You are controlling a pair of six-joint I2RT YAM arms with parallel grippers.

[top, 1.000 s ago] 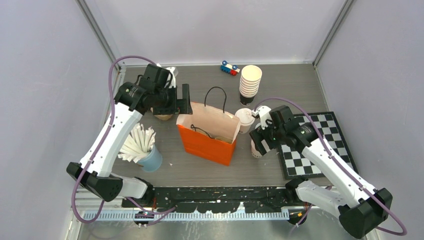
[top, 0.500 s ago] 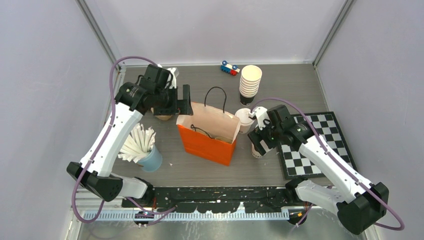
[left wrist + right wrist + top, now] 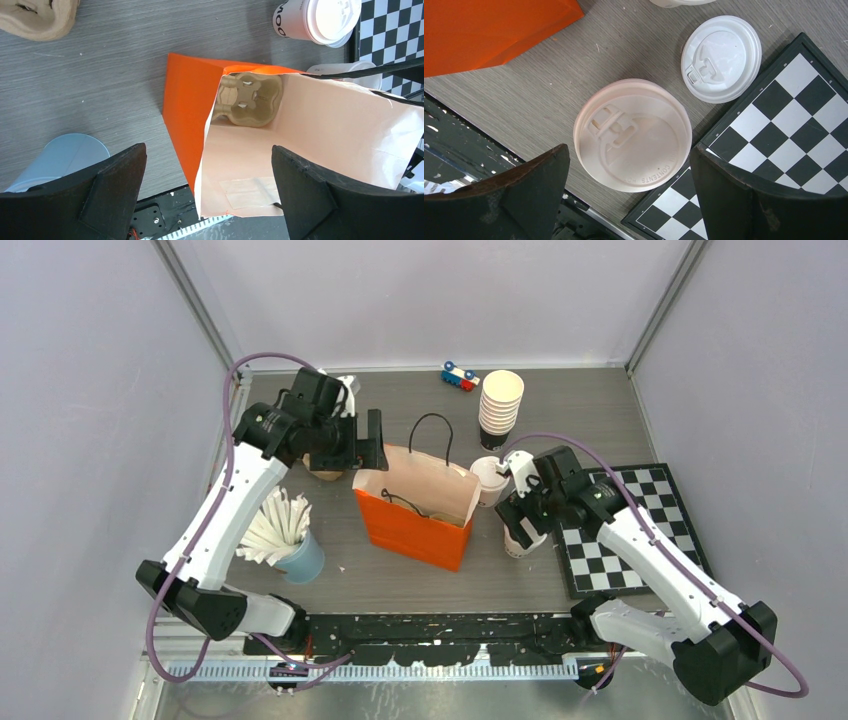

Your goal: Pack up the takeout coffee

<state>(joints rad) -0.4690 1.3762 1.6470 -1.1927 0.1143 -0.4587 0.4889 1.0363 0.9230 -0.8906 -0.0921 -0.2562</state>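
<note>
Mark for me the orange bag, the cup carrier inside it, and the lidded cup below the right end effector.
orange bag (image 3: 412, 530), top external view, orange front face.
cup carrier (image 3: 248, 97), left wrist view, its centre.
lidded cup (image 3: 632, 135), right wrist view, middle of its lid.

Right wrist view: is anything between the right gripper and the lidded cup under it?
Nothing visible. The right gripper hangs open directly over the lidded cup, fingers either side. Another white lid lies apart beside it, near the chessboard.
</note>
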